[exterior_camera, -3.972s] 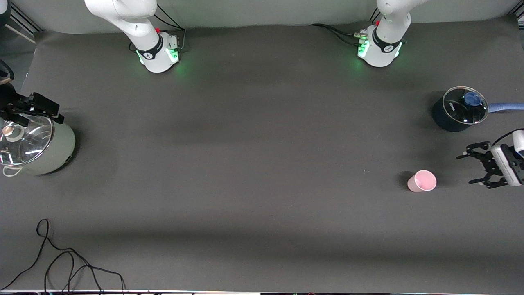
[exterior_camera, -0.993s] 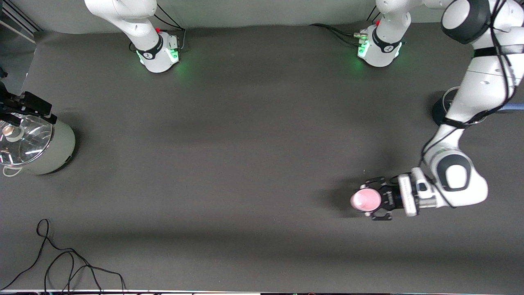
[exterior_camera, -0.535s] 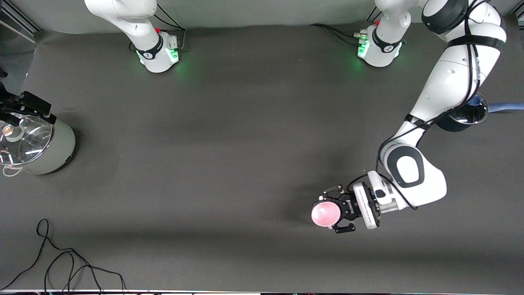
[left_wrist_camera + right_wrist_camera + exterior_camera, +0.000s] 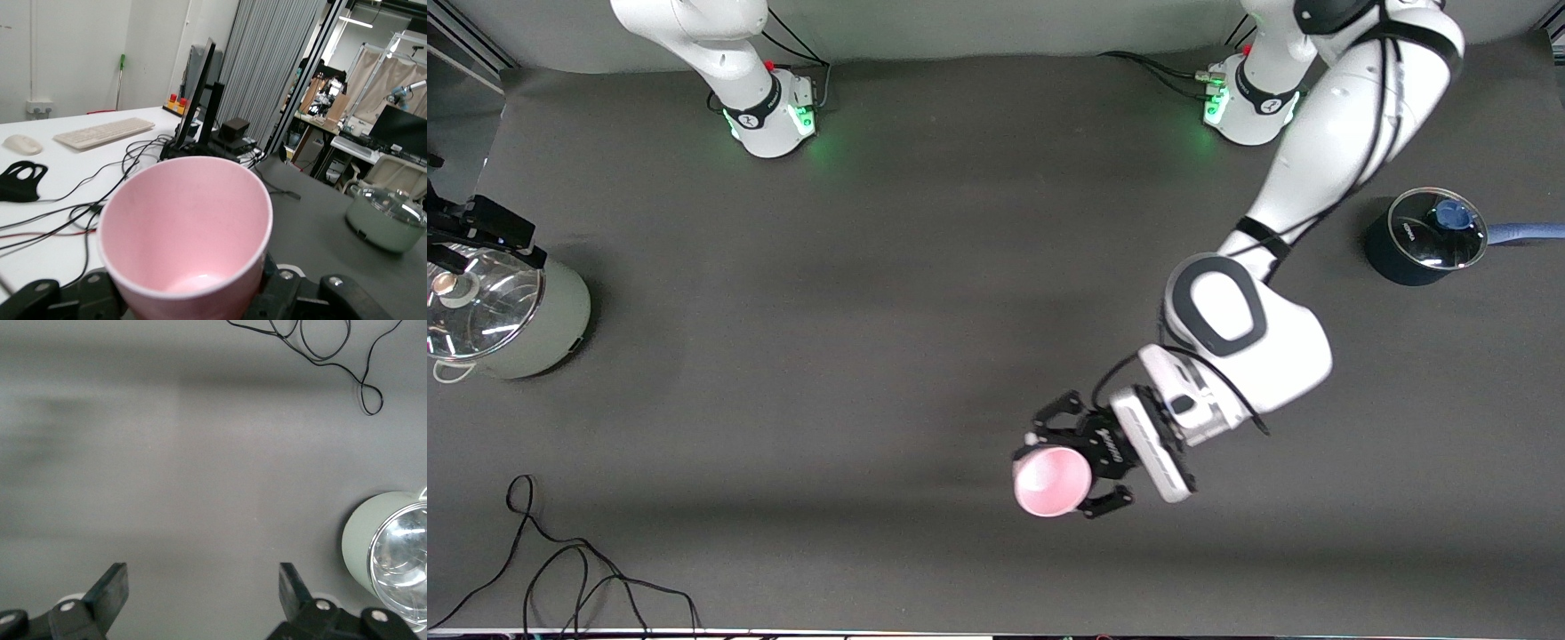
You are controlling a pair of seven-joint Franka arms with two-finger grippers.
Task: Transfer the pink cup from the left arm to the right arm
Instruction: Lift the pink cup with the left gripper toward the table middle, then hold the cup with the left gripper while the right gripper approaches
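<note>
The pink cup point(image 4: 1052, 481) is a small pale pink tapered cup, held in the air with its mouth toward the front camera. My left gripper point(image 4: 1062, 475) is shut on the cup's sides, over the middle of the table near the front edge. In the left wrist view the cup point(image 4: 190, 227) sits in the lower middle between the black fingers point(image 4: 80, 293). My right gripper point(image 4: 482, 233) waits at the right arm's end of the table, over the grey-green pot point(image 4: 516, 320). In the right wrist view its gripper point(image 4: 203, 587) is open and empty above bare table.
The grey-green pot with glass lid also shows in the right wrist view point(image 4: 390, 553) and the left wrist view point(image 4: 387, 217). A dark blue pot point(image 4: 1423, 240) with a glass lid stands at the left arm's end. A black cable point(image 4: 569, 569) lies near the front edge.
The left gripper closed on the pink cup, lifted it off the table and carried it toward the middle, keeping its mouth up. The right gripper has barely moved.
</note>
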